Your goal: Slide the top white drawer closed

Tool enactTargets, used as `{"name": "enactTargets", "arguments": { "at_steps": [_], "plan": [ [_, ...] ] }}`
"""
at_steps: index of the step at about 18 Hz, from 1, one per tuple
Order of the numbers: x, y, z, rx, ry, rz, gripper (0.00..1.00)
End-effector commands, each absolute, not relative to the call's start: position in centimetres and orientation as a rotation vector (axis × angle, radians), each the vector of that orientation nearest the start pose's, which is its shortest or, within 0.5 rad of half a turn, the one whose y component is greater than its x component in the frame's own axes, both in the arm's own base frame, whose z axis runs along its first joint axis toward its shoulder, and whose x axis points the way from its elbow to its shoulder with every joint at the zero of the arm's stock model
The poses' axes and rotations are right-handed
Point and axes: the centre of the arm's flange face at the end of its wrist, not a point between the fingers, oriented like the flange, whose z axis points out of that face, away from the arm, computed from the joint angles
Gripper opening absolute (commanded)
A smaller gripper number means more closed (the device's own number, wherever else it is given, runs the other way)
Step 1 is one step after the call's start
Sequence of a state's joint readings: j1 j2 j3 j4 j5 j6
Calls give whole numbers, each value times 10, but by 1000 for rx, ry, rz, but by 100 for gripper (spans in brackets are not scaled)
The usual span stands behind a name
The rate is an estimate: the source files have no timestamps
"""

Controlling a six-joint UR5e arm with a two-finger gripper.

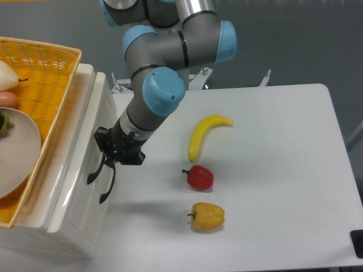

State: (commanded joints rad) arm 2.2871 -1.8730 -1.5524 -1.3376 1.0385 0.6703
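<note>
Gripper (105, 170) is pressing against the drawer (85, 170) front at 9 o'clock of the worktop (272, 170); jaws sitting at the black handle (105, 181), can't tell how open. Banana (205, 135), red pepper (199, 177), yellow pepper (207, 216) are lying at center. Basket (48, 73) is sitting on top.

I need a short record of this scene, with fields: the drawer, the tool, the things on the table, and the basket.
drawer: the top white drawer sits almost flush with the cabinet; whether it is fully closed cannot be told
handle: black curved handle on the drawer front
tool: tool right at the drawer front, above the handle; how open the fingers are cannot be told
table items: banana, red pepper, yellow pepper, all apart from each other
basket: yellow wicker basket on top of the cabinet, holding a white plate
</note>
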Motion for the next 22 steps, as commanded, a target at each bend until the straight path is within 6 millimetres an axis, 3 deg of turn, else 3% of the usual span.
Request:
{"name": "enactTargets", "arguments": {
  "at_steps": [6,13,17,20,22],
  "plan": [
    [-314,539,367,-2782,-195,-555,25],
    [-420,467,370,-2748,-255,-431,35],
    [-486,427,378,-2694,-319,-290,53],
    [-520,399,371,-2721,-352,-172,66],
    [-535,385,359,-2782,-255,-105,76]
  ]
}}
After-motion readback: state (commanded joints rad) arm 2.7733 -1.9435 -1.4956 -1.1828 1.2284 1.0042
